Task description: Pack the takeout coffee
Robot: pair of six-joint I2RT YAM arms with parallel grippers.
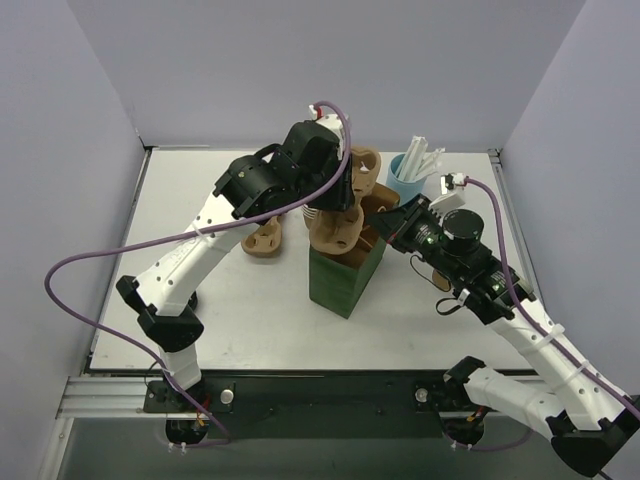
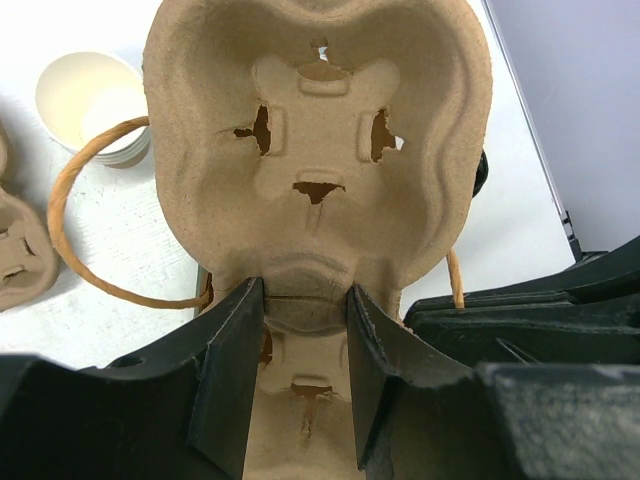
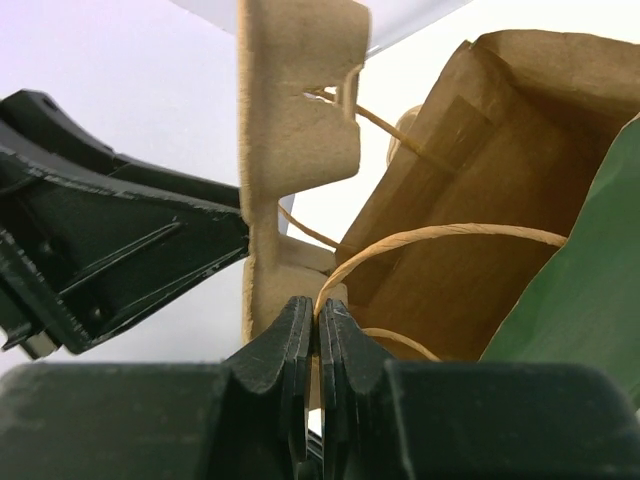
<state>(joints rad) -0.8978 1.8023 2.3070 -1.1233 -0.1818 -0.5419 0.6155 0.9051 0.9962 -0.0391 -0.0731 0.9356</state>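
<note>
Left tool clamped on pulp carrier over green bag, right tool closed, lidless cups nearby

Bright, even overhead light, soft faint shadows, nearest foreground blurred in both wrist views

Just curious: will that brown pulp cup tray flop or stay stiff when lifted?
Probably stiff: the pulp cup tray holds its shape in the left gripper, pinched at its middle. Likely light but crushable: thin walls, torn slots.
</note>
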